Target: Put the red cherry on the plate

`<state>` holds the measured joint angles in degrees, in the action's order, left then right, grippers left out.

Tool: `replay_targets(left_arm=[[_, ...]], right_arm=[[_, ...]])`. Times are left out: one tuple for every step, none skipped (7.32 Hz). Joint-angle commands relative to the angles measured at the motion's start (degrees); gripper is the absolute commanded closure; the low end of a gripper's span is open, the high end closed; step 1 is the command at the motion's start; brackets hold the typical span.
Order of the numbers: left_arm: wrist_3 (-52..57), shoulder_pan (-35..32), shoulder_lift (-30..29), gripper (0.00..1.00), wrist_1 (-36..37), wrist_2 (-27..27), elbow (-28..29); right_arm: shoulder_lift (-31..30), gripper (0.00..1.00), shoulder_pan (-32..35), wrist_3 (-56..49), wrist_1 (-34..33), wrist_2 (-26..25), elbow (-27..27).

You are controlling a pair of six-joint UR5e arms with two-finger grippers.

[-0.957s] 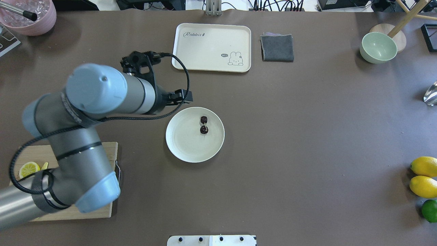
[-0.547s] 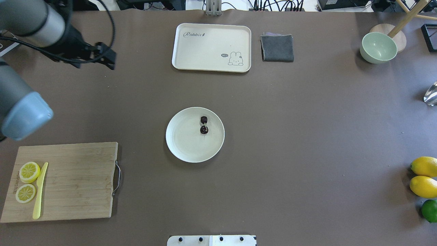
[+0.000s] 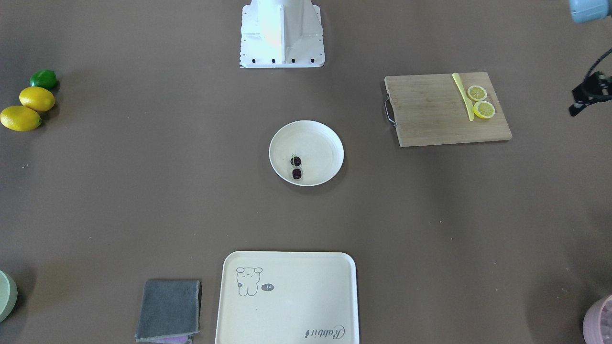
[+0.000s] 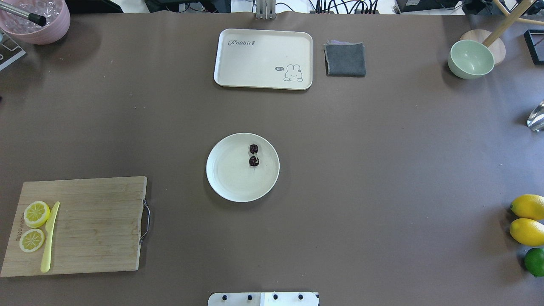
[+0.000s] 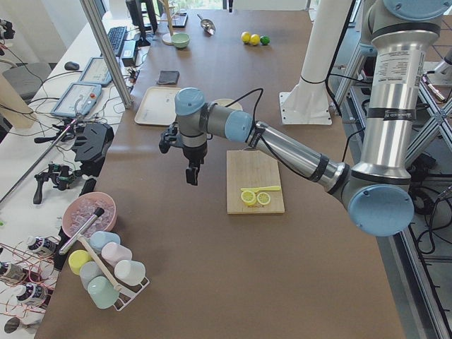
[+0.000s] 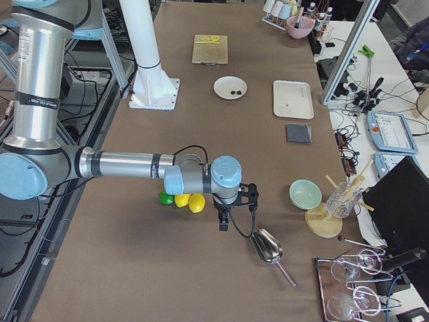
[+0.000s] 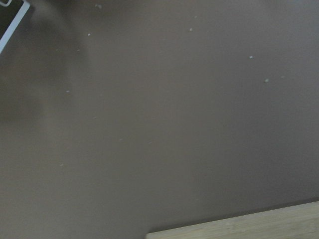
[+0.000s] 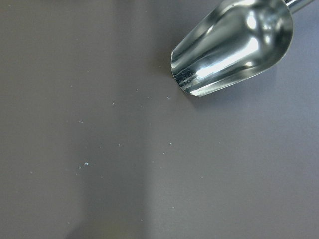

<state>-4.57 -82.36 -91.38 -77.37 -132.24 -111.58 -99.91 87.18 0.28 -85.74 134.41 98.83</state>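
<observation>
On the round cream plate (image 4: 229,182), right of centre: red cherry (image 4: 253,155), free of both claws. Above bare table (image 4: 361,170) near wooden cutting board (image 4: 93,225): left claw (image 5: 191,176). Close by steel scoop (image 6: 268,247): right claw (image 6: 223,223). Released or clenched, cannot tell for either.

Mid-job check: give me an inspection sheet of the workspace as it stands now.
Surface: brown table, tiny pale specks.
Job's things: red cherry lies on the plate; no gripper touches it.
Clutter: cutting board with lemon slices and yellow knife; tray; grey cloth; green bowl; lemons; lime; metal scoop.
Grippers: left gripper hangs over the table beside the board; right gripper near the scoop; open or shut, cannot tell.
Cables: black cable loops at the left wrist.
Surroundings: pink bowl, cup rack; no person seen.
</observation>
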Motion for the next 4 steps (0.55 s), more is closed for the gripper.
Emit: replay_targets(left_arm=[[18.4, -9.9, 2.5, 0.02, 2.1, -0.3, 7.4], [19.4, -11.2, 2.8, 0.02, 4.6, -0.3, 9.7], [18.9, -12.8, 4.8, 0.02, 4.5, -0.5, 10.8], [18.4, -12.8, 5.8, 0.02, 4.4, -0.6, 10.8]], right_arm=[[3.4, 0.0, 3.2, -14.3, -8.8, -8.2, 0.1], [3.3, 0.0, 3.3, -13.9, -9.4, -10.1, 0.3], [3.2, 0.0, 3.3, -13.6, -9.5, -10.0, 0.3], [3.2, 0.0, 3.3, -13.5, -9.5, -9.4, 0.3]])
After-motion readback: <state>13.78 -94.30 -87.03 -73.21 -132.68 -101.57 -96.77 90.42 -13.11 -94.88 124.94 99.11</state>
